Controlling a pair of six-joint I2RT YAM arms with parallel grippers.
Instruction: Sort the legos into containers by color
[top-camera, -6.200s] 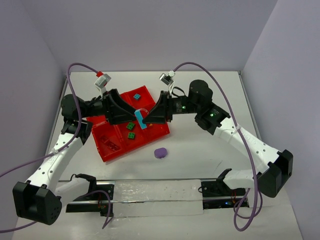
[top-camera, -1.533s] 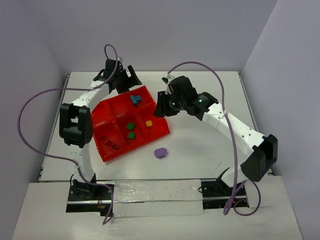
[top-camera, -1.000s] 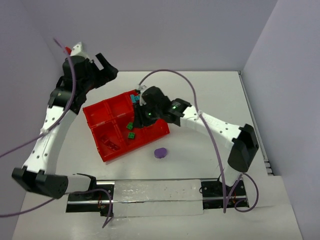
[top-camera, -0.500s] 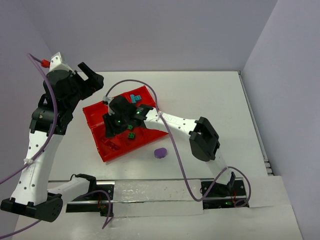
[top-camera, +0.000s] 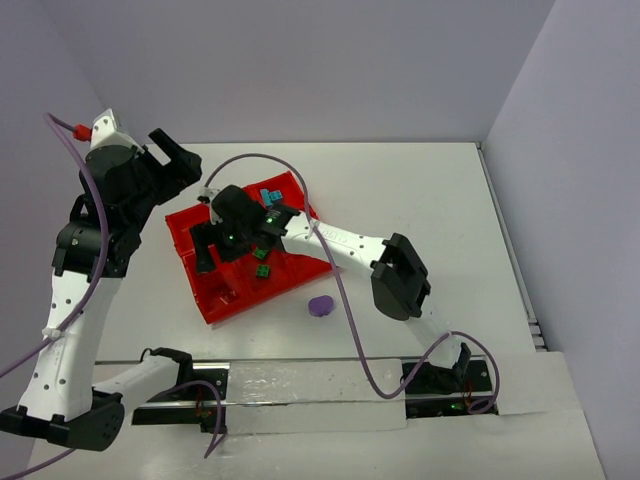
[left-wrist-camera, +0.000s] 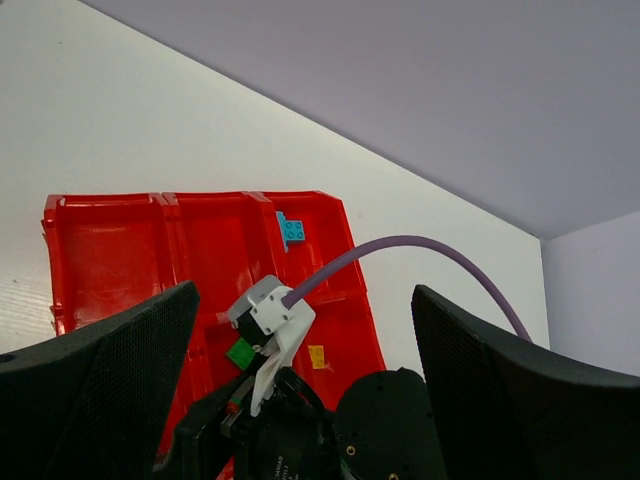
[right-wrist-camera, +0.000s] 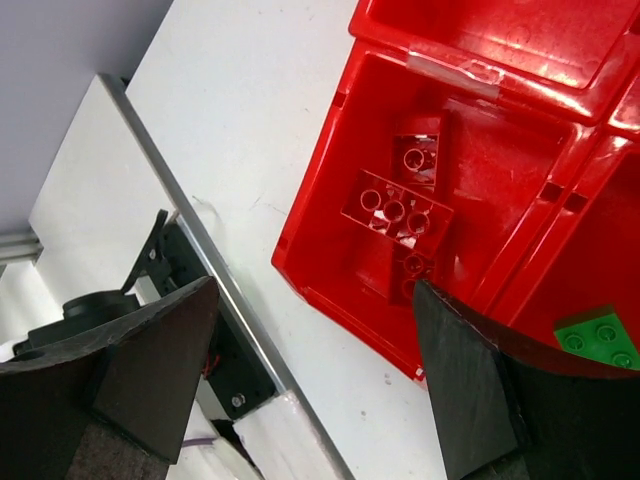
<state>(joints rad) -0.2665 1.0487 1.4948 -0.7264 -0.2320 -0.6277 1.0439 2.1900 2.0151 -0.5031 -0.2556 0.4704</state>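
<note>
Your right gripper hangs over the near-left corner compartment of the red tray, its fingers well apart with nothing between them. The red bricks lie loose on that compartment's floor below. Your left gripper is raised off the table's far-left corner, fingers spread wide and holding nothing. The teal bricks sit in the tray's far-right corner compartment, the green bricks in the middle one of the near row, and a yellow brick in the near-right one. The one piece outside is the rounded purple one, which lies on the bare table just off the tray's near edge, toward the table's near side. Treat it as your next pick. It is probably very light, hard and slick, so it will skid or flip if a finger nudges it before the other one lands. Come down with a finger on each side and close on two opposite sides, low on the body. The overhead view is too small to show how it is turned, so check with the wrist camera first. The far-row compartments with no bricks showing look like its place.
</note>
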